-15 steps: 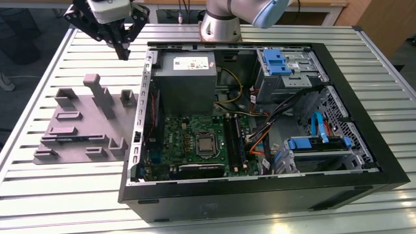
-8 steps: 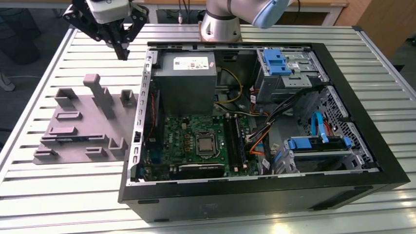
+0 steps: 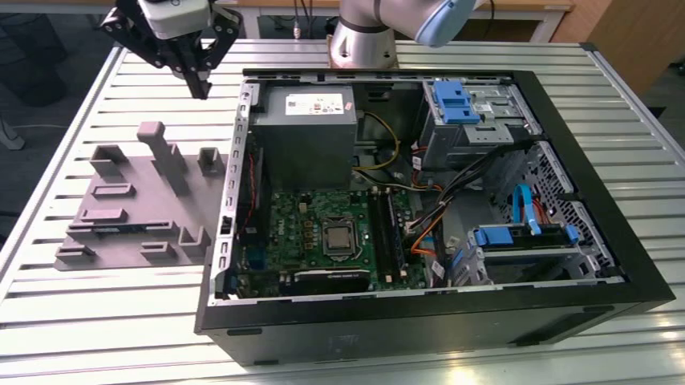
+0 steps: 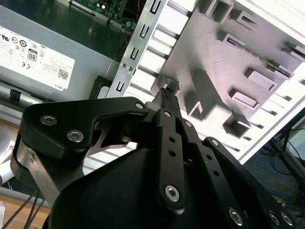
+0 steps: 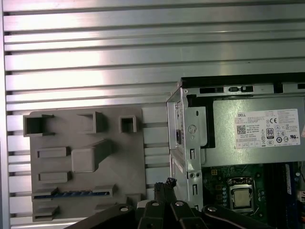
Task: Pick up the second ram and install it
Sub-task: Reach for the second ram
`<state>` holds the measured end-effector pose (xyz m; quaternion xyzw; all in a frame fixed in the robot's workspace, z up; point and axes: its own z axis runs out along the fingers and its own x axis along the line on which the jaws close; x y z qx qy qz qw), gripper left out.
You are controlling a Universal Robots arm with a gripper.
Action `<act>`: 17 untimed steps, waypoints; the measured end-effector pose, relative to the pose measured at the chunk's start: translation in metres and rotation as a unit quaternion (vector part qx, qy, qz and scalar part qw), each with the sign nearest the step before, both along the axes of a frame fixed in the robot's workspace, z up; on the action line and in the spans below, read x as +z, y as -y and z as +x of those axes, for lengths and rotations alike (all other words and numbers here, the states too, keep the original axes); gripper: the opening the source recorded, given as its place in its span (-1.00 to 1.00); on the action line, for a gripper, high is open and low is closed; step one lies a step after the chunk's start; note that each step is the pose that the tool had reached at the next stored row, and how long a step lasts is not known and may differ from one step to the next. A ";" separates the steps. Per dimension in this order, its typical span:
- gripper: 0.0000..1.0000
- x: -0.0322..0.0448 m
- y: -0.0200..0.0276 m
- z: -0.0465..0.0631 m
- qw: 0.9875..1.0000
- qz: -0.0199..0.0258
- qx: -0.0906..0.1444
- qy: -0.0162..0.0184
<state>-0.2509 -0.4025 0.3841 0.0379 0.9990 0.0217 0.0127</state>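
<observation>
The second ram (image 5: 71,193) stands on its long edge in a slot of the grey fixture (image 5: 119,162), showing as a thin dark strip with blue marks. In the second wrist view the ram (image 4: 280,67) is a thin dark line near the fixture's (image 4: 209,52) far side. My gripper (image 3: 200,90) hangs high above the table, between the fixture (image 3: 128,212) and the open computer case (image 3: 599,265), well away from the ram. Its black fingers come together to a point with nothing between them, in both wrist views (image 4: 167,93) (image 5: 167,183).
The case lies open, with a grey power supply (image 3: 305,128), a green motherboard (image 3: 310,216) and long black memory slots (image 3: 383,233). Blue drive bays (image 3: 460,104) and cables fill the exterior view's right side. The table is ribbed aluminium (image 3: 107,321).
</observation>
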 end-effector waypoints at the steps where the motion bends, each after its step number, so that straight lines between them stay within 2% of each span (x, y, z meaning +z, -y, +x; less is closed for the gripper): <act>1: -0.79 0.0000 0.0000 0.000 1.000 0.000 0.000 0.000; 7: -0.79 -0.0001 0.0000 -0.002 1.000 0.000 0.000 0.000; 13: -0.79 -0.0002 0.0007 -0.009 1.000 0.000 0.000 0.000; 17: -0.79 -0.0005 0.0071 -0.011 1.000 0.000 0.000 0.000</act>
